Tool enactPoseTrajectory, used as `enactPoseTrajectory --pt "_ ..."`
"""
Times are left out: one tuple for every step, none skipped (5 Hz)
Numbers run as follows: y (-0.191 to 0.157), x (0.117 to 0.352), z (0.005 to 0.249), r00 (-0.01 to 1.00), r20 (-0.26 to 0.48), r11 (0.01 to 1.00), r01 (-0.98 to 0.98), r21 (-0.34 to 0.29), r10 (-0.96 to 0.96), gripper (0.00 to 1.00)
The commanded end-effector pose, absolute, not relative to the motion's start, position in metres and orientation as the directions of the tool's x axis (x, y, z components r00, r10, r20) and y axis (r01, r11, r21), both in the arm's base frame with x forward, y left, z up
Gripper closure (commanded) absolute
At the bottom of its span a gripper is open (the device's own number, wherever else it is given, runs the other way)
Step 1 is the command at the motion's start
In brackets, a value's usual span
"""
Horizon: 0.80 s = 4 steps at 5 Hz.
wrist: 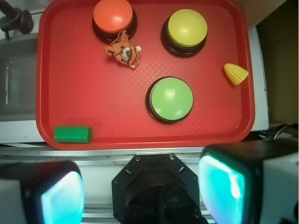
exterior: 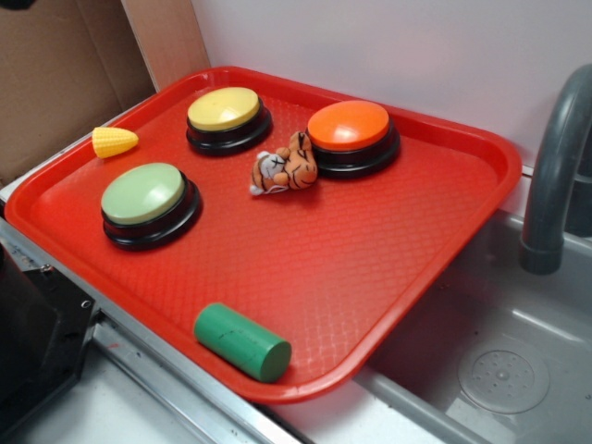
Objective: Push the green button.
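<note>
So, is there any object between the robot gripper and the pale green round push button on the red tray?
Nothing visible. In the wrist view the gripper sits behind the red plastic tray's near rim, jaws open, and the pale green round push button lies ahead across bare tray. The dark green cylinder block lies off to one side.

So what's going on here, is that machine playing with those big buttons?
Not yet. The robot's gripper hangs open above the near edge of a red tray, touching nothing. On the tray sit the green button, a yellow button, an orange button, a toy tiger, a green cylinder and a toy corn. The green button hasn't been reached.
</note>
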State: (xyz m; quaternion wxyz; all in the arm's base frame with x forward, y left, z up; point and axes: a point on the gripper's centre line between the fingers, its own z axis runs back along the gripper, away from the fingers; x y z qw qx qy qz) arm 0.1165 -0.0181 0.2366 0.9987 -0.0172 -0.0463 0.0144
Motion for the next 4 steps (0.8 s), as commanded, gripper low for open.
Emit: enactPoseTrajectory --pt "-0.018 0.116 0.237 0.995 0.092 0.999 -0.027 -0.036 0.03 0.0" --pt "0.001 0.133 0.195 0.995 -0.028 0.995 0.099 -0.017 -0.1 0.0" --pt "-0.006 0.171 0.158 0.939 0.04 0.94 0.339 0.047 -0.341 0.0" --pt "0.004 0.174 0.122 0.911 0.043 0.912 0.407 0.057 -0.41 0.0"
